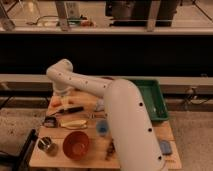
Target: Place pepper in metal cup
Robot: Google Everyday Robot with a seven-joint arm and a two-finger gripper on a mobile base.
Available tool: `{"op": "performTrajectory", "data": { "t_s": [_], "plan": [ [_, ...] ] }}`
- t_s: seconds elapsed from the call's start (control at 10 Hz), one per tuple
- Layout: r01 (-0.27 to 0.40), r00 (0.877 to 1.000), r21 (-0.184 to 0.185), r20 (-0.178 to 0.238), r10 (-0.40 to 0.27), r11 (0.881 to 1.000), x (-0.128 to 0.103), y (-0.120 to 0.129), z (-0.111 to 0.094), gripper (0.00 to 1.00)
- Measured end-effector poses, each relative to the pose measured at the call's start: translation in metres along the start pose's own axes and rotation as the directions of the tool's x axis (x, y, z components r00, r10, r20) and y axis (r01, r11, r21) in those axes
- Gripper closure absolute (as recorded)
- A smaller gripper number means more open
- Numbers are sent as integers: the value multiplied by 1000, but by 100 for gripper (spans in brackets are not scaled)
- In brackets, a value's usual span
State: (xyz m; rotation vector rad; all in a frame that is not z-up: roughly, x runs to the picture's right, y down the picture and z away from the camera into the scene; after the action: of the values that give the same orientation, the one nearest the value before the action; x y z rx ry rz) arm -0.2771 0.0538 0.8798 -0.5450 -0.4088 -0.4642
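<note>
The pepper [55,103] is an orange-red tapered piece lying at the far left back corner of the wooden table [95,159]. My gripper [63,101] hangs down from the white arm's wrist and sits right at the pepper's right end, partly hiding it. The metal cup [47,146] is a small shiny silver cylinder at the front left of the table, well in front of the gripper and standing free.
An orange-brown bowl [76,143] stands right of the metal cup. A pale yellow elongated item [73,123], a black-handled tool [70,110], a small dark object [49,121] and a blue cup [102,127] lie between. A green tray [152,99] is at the right.
</note>
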Motion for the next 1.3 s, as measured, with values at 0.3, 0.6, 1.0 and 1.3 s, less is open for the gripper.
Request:
{"op": "performTrajectory", "data": {
  "t_s": [0.3, 0.6, 1.0, 1.3],
  "plan": [
    [27, 1000, 6, 16, -27, 1000, -7, -15, 13, 20],
    [62, 998, 14, 33, -63, 998, -19, -32, 23, 20],
    [76, 996, 15, 51, -77, 997, -20, -43, 34, 20],
    [61, 996, 27, 66, -63, 998, -19, -48, 43, 20]
  ]
}}
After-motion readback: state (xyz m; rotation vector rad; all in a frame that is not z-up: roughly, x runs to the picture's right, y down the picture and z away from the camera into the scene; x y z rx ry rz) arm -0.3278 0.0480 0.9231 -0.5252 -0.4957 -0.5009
